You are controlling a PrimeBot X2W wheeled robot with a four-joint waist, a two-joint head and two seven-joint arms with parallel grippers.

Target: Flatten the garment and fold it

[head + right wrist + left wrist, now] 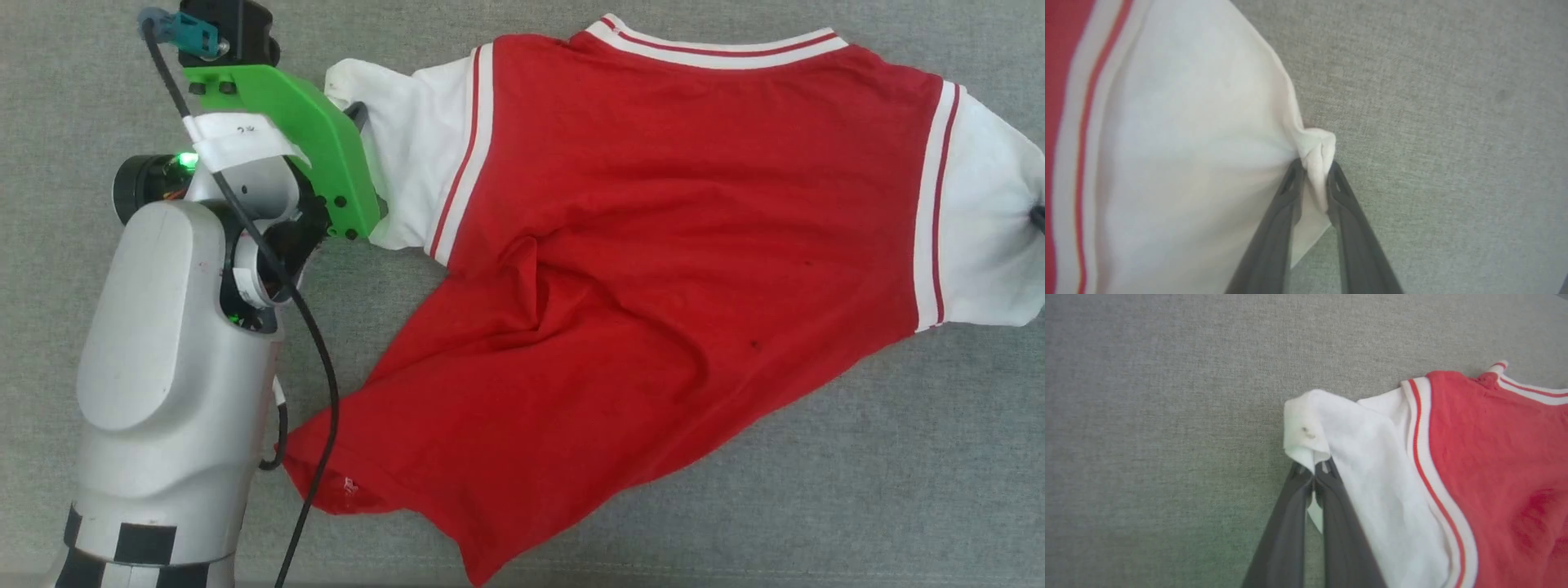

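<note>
Nearest the robot, the red hem of the garment lies rumpled on the grey cloth surface, with its collar at the far side. On the left white sleeve, the left gripper is pinched tight on the cuff edge. On the right sleeve, the right gripper clamps a bunched fold.

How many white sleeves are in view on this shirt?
2. One sleeve at the head view's left, pinched by the left gripper; the other sleeve at its right, pinched by the right gripper.
</note>
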